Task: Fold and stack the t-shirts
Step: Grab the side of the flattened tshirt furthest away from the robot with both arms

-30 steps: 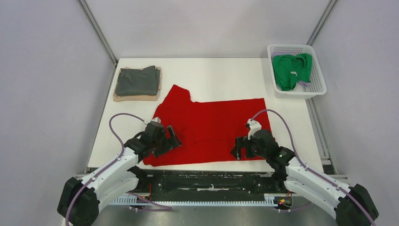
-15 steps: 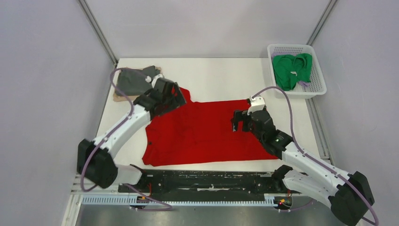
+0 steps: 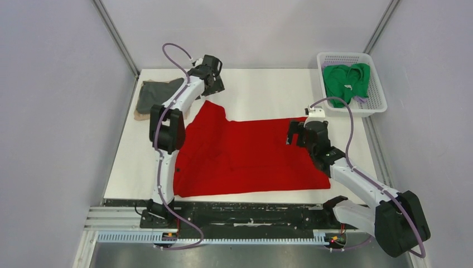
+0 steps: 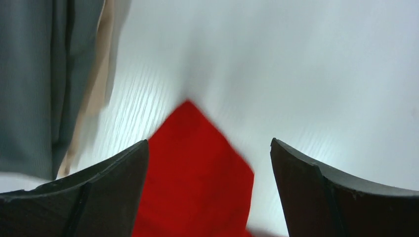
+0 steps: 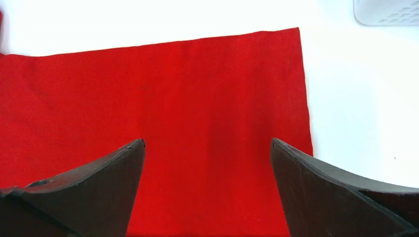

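A bright red t-shirt (image 3: 245,156) lies spread flat in the middle of the table. Its far-left sleeve corner (image 4: 197,163) shows between my open left gripper's fingers. My left gripper (image 3: 215,84) hovers open above that sleeve tip at the far left. My right gripper (image 3: 295,134) is open over the shirt's far-right corner (image 5: 276,64). A folded dark grey t-shirt (image 3: 150,96) lies on a folded tan t-shirt (image 3: 138,115) at the far left; both show in the left wrist view, grey (image 4: 29,84) beside tan (image 4: 96,89). A green t-shirt (image 3: 346,82) lies crumpled in the basket.
A white plastic lattice basket (image 3: 375,106) stands at the far-right corner of the table; its corner shows in the right wrist view (image 5: 390,12). Grey walls enclose the table on three sides. A black rail (image 3: 251,215) runs along the near edge.
Both arms have reached from the shirt's near edge to its far edge. The left gripper went to the far-left sleeve tip, the right to the far-right corner. The shirt's near part lies flatter.
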You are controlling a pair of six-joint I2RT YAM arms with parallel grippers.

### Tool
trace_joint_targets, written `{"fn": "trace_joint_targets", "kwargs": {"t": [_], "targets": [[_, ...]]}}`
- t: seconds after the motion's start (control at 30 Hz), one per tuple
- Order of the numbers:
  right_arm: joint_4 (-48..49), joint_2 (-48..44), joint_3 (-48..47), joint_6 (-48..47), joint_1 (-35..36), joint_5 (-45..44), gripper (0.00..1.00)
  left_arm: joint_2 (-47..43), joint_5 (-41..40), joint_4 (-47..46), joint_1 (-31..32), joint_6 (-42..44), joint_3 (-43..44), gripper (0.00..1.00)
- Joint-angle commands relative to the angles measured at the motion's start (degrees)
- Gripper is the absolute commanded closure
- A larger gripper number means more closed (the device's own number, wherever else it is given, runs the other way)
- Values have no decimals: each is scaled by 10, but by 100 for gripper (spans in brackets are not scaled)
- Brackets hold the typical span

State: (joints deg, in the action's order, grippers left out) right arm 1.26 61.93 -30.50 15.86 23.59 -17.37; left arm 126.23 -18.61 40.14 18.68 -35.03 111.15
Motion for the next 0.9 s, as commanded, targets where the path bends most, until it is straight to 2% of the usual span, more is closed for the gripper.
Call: {"fn": "trace_joint_targets", "kwargs": {"t": [0.0,0.1,0.27,0.4,0.47,0.73,0.87], "targets": [[24,-6,14,-8,-8,-7,1,122,-60,92,-6,74,183,5],[23,-12,23,-15,-11,-15,1,180,-32,127,-9,84,255,11],[21,-12,25,-18,-13,-6,1,185,-23,127,-13,78,235,27],[22,-5,28,-20,-12,-7,2,188,-1,127,-13,71,221,32],[23,-4,30,-20,-13,-10,1,186,11,127,-13,65,212,39],[19,-9,30,-21,-13,-17,2,169,5,129,-13,51,164,44],[19,-11,30,-21,-13,-27,1,158,13,132,-13,45,145,62]]}}
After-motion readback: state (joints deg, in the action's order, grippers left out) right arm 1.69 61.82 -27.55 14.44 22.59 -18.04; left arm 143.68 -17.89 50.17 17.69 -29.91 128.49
